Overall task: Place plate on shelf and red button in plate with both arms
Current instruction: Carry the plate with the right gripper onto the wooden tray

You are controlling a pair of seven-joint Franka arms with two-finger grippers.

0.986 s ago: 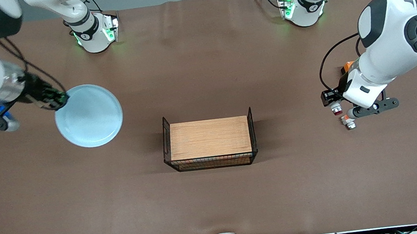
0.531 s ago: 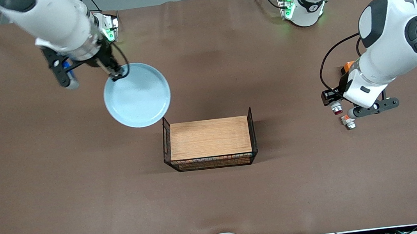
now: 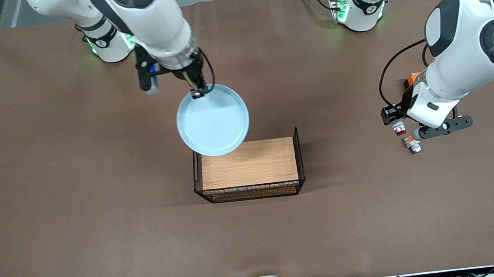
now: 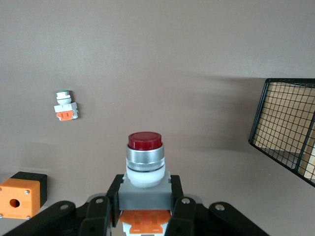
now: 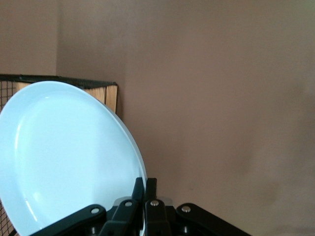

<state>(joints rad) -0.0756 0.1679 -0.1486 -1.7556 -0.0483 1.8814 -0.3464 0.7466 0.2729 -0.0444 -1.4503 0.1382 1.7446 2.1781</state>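
The pale-blue plate [image 3: 213, 119] hangs in the air, its lower edge over the wire basket [image 3: 296, 138] corner toward the right arm's end. My right gripper [image 3: 198, 91] is shut on the plate's rim; the right wrist view shows the plate [image 5: 64, 157] pinched between the fingers [image 5: 145, 189]. My left gripper [image 3: 395, 122] is shut on the red button [image 3: 398, 129], high over the table at the left arm's end. The left wrist view shows the red button [image 4: 144, 158] with its dark red cap, held by its grey-white body between the jaws.
The wire basket has a wooden floor [image 3: 255, 167] and stands mid-table; it also shows in the left wrist view [image 4: 288, 130]. A similar white-orange part [image 3: 412, 143] lies beside the left gripper, also in the left wrist view [image 4: 65, 105]. An orange square box [image 4: 20, 195] sits nearby.
My right arm has swung the plate from the right arm's end of the table toward the middle, until it overlaps the basket's corner. The left arm has not moved.
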